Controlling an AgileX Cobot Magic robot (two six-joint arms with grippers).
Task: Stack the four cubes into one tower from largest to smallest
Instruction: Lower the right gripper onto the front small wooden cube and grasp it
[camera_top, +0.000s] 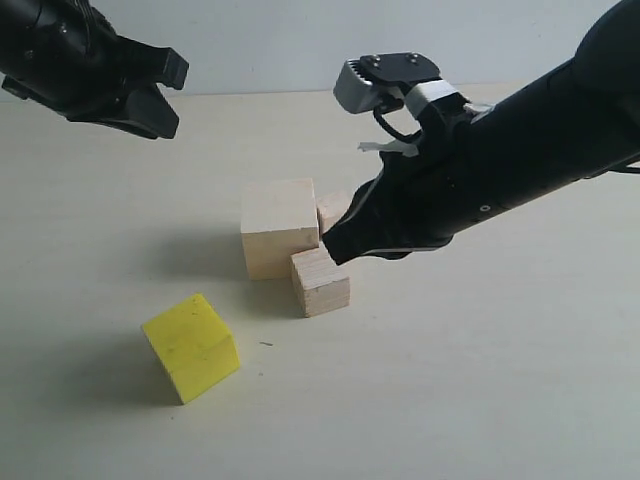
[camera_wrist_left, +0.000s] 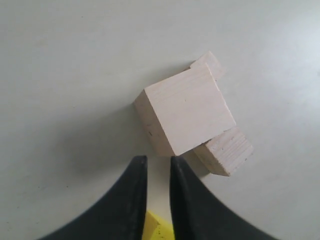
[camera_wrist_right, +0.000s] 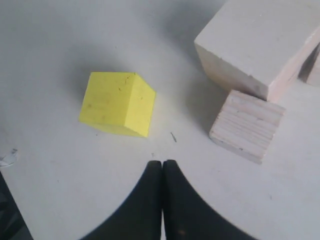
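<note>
Wrist views: right fingers (camera_wrist_right: 145, 210) clenched, left fingers (camera_wrist_left: 125, 205) slightly parted, empty; exterior unclear.

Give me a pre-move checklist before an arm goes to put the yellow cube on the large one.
1. Large cube top bare: ok.
2. Yellow cube standing alone with room around it: ok.
3. Medium cube and small cube away from the large cube: not ok, both crowd its sides.
4. Right gripper ready to grasp: not ok, jaws shut, holding nothing.
5. Left gripper empty: ok, jaws slightly apart, high above the table.
6. Right gripper tip apart from the medium cube: ok, it is well above it.
</note>
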